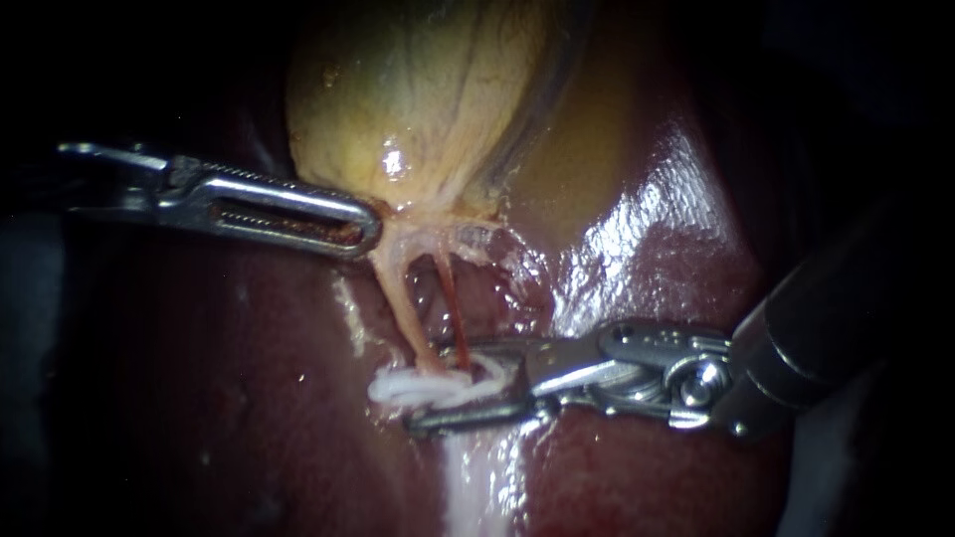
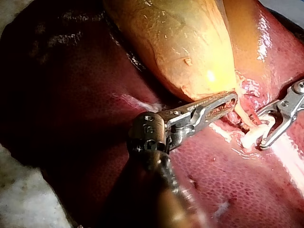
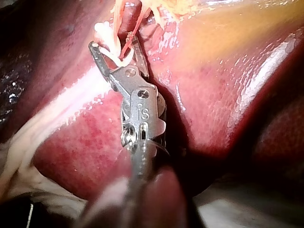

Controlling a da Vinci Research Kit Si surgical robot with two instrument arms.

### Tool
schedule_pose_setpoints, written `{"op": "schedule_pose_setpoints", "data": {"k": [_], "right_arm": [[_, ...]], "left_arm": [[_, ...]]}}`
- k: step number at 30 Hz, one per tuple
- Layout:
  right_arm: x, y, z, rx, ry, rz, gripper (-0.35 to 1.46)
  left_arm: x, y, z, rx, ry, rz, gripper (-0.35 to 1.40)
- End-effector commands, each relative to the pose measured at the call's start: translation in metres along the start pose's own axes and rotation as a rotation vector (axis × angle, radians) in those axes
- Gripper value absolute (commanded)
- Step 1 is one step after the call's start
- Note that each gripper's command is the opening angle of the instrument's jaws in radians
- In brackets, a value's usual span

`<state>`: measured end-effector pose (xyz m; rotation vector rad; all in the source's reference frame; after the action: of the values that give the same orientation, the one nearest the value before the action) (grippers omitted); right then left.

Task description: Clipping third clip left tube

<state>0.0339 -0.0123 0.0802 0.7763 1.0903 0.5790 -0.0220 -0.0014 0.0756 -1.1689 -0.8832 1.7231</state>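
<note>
The yellow gallbladder [image 1: 418, 99] lies on the dark red liver [image 1: 249, 398]. From its neck a pale left tube [image 1: 403, 308] and a thin red right tube [image 1: 450, 308] run down side by side. My left instrument [image 1: 370, 227] has its slotted jaws shut on the gallbladder's neck tissue, also seen in the left wrist view [image 2: 232, 99]. My right instrument [image 1: 430, 388] holds a white clip [image 1: 477, 383] in its spread jaws at the foot of the tubes. Both tubes pass between the jaws [image 3: 114, 45]. More white clips [image 1: 393, 388] sit on the left tube just beside the jaw tips.
Wet, glistening liver [image 1: 657, 229] rises to the right of the tubes. A pale streak of tissue [image 1: 477, 477] runs down from under the right instrument's jaws. The right instrument's dark shaft [image 1: 836, 308] comes in from the right.
</note>
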Motion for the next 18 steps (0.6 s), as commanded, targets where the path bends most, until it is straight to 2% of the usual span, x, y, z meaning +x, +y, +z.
{"op": "schedule_pose_setpoints", "data": {"k": [1, 11, 18], "right_arm": [[0.0, 0.0, 0.0, 0.0, 0.0, 0.0, 0.49], [0.0001, -0.0001, -0.0001, 0.001, 0.0, 0.0, 0.49], [0.0009, -0.0001, -0.0012, 0.005, 0.0, 0.007, 0.49]], "left_arm": [[0.0, 0.0, 0.0, 0.0, 0.0, 0.0, -0.35], [0.0, 0.0001, 0.0, 0.0, 0.0, 0.0, -0.35], [0.0, 0.0001, -0.0001, 0.0, 0.0, 0.0, -0.35]]}}
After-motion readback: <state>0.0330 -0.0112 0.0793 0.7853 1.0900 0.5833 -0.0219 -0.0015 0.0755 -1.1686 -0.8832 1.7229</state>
